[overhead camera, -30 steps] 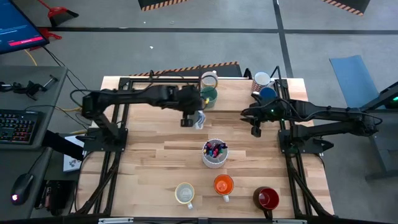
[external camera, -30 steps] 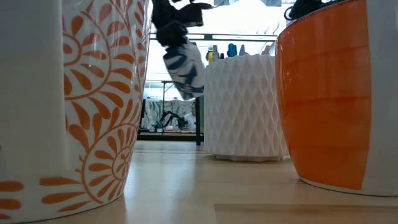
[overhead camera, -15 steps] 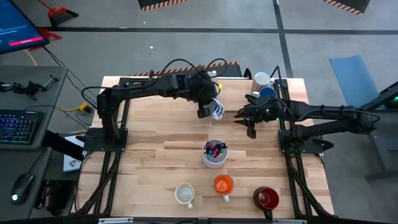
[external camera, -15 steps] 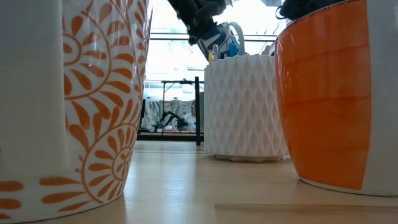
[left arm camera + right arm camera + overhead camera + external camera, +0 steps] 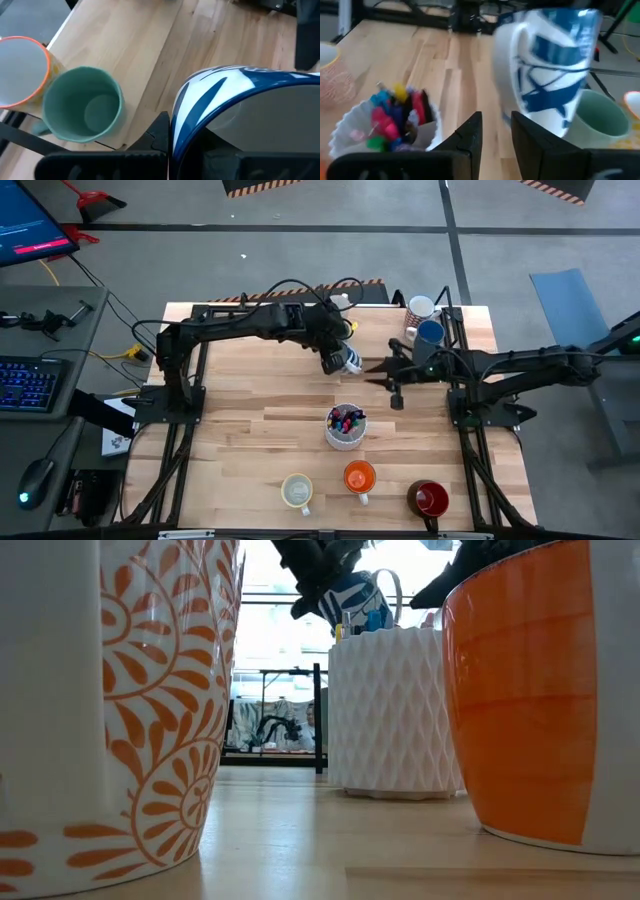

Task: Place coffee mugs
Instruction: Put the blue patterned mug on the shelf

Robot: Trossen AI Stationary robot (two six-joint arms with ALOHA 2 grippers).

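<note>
Left gripper [image 5: 335, 360] pinched blue-and-white mug [image 5: 350, 361], held aloft over table [image 5: 250, 440] centre, beyond white pen cup [image 5: 344, 426]. Right gripper [image 5: 383, 372] just beside mug on its handle side, fingers [image 5: 470, 137] parted slightly, not touching. Teal mug [image 5: 83, 111] and orange-rimmed mug [image 5: 22, 72] stood together at table's far edge. Orange mug [image 5: 359, 478], dark red mug [image 5: 430, 499], cream mug [image 5: 297, 491] lined near front edge.

Even light (window glare), wrist blur.
</note>
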